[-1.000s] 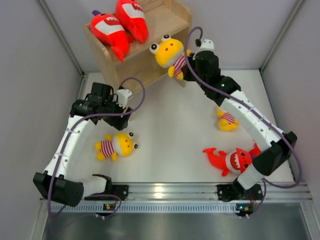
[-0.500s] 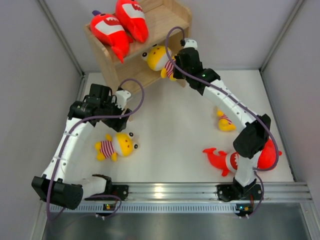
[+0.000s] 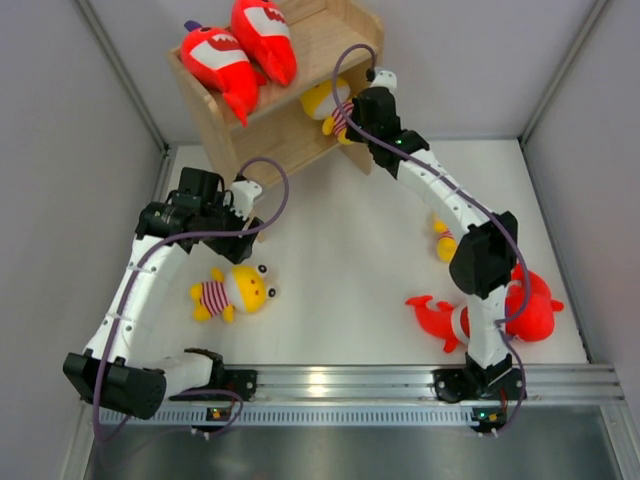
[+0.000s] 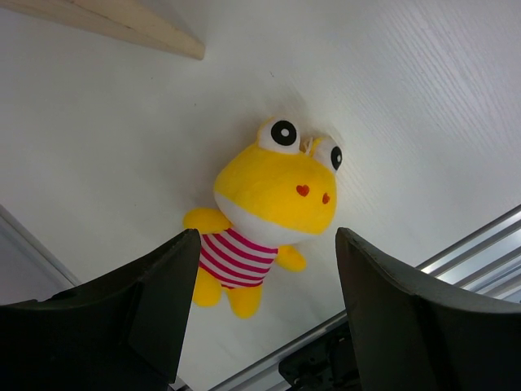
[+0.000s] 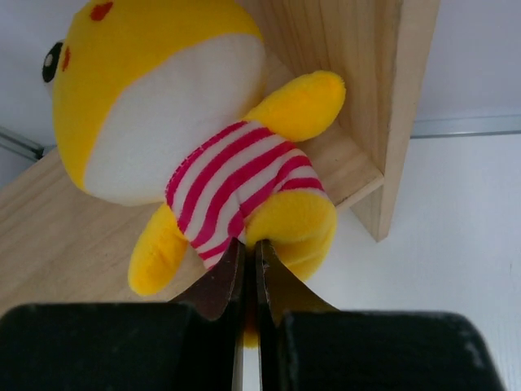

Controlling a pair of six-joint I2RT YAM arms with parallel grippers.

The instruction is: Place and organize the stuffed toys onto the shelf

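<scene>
Right hand [image 5: 248, 248], clamped on the soft yellow striped-shirt plush [image 5: 163, 122], had carried it onto the lower tier of the light wooden shelf [image 3: 330, 45]. Release looked due; left hand [image 4: 262, 244] gaped wide.

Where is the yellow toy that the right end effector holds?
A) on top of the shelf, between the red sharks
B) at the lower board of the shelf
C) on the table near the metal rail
B: the right end effector pinches the yellow toy over the lower board of the shelf.
</scene>
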